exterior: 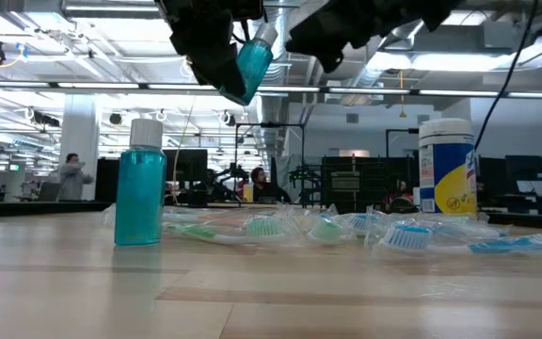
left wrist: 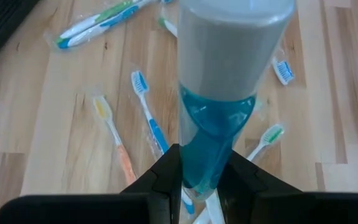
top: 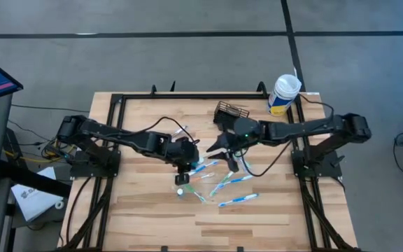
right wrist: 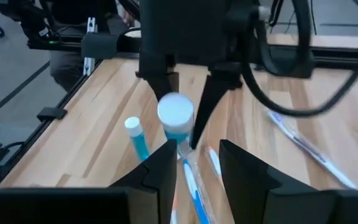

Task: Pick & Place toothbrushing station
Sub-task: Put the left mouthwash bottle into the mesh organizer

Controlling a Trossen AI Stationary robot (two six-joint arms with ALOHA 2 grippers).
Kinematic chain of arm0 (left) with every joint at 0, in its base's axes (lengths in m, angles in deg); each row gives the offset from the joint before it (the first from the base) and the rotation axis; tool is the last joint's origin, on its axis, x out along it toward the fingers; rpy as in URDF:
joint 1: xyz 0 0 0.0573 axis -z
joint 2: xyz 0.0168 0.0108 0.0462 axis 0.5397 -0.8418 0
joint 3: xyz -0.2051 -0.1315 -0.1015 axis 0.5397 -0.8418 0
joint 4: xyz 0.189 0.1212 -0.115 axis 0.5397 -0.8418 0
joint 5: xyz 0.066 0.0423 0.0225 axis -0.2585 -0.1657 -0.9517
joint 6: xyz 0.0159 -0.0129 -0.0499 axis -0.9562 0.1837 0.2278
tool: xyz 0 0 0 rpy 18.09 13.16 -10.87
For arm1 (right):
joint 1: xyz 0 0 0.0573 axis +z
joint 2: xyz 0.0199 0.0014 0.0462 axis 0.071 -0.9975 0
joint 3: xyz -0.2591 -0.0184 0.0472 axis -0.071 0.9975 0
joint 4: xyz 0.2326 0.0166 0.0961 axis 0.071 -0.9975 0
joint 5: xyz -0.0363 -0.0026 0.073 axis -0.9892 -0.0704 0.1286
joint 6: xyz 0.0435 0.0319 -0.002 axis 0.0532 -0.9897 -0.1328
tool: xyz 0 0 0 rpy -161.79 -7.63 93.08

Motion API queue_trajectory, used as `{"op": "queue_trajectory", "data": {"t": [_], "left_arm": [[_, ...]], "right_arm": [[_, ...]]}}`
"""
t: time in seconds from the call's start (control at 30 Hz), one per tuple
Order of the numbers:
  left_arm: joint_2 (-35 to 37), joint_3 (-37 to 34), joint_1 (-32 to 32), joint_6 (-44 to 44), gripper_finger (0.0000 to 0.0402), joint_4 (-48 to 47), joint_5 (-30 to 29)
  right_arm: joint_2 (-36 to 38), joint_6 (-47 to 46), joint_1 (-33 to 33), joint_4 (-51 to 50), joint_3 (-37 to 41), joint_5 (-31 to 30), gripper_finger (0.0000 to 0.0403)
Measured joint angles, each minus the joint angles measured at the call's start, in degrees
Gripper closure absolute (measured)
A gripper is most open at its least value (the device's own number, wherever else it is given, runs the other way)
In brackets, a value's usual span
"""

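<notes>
left gripper (left wrist: pixel 197 180) clamps your blue bottle (left wrist: pixel 219 124), lifted clear above toothbrushes (top: pixel 238 201) | right gripper (right wrist: pixel 194 165) spread empty, facing it | caddy (top: pixel 231 110) behind

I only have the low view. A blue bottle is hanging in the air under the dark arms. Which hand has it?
Observer: The left hand has it, shut on the bottle and holding it clear of the table.
Operator: Is the right hand carrying anything?
Observer: No. The right hand is open and empty. It faces the left hand, above the loose toothbrushes.
Operator: I can't find the caddy from here. Where is it?
Observer: The caddy sits near the table's back edge, close to the canister but not touching it. Neither hand is on it.
</notes>
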Motion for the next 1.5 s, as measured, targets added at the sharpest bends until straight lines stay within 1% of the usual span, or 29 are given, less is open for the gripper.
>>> {"op": "queue_trajectory", "data": {"t": [0.3, 0.43, 0.63, 1.17, 1.3, 1.5], "left_arm": [[0.0, 0.0, 0.03, 0.15, 0.0335, -0.56, -0.05], [0.02, 0.0, 0.37, 0.17, 0.0335, -1.01, -0.34], [0.04, -0.11, 0.82, 0.34, 0.0335, -2.37, -1.08], [0.07, -0.09, 1.03, 1.04, 0.0334, -2.26, -3.55], [0.07, 0.04, 1.03, 1.11, 0.0334, -1.99, -4.01], [0.07, 0.04, 1.01, 1.22, 0.0334, -2.39, -4.62]], "right_arm": [[-6.2, 1.13, 1.53, -8.03, -7.91, 0.02, 0.0291], [-8.75, 1.21, 1.86, -8.61, -10.48, 0.02, 0.0291], [-10.98, 1.28, 1.97, -9.01, -12.42, 0.2, 0.0291], [-10.99, 1.11, 2.93, -9.99, -12.83, -0.39, 0.029], [-10.38, 1.11, 2.93, -10.55, -12.83, -0.39, 0.0275], [-10.38, 1.09, 2.95, -11.04, -12.83, -0.35, 0.0236]]}}
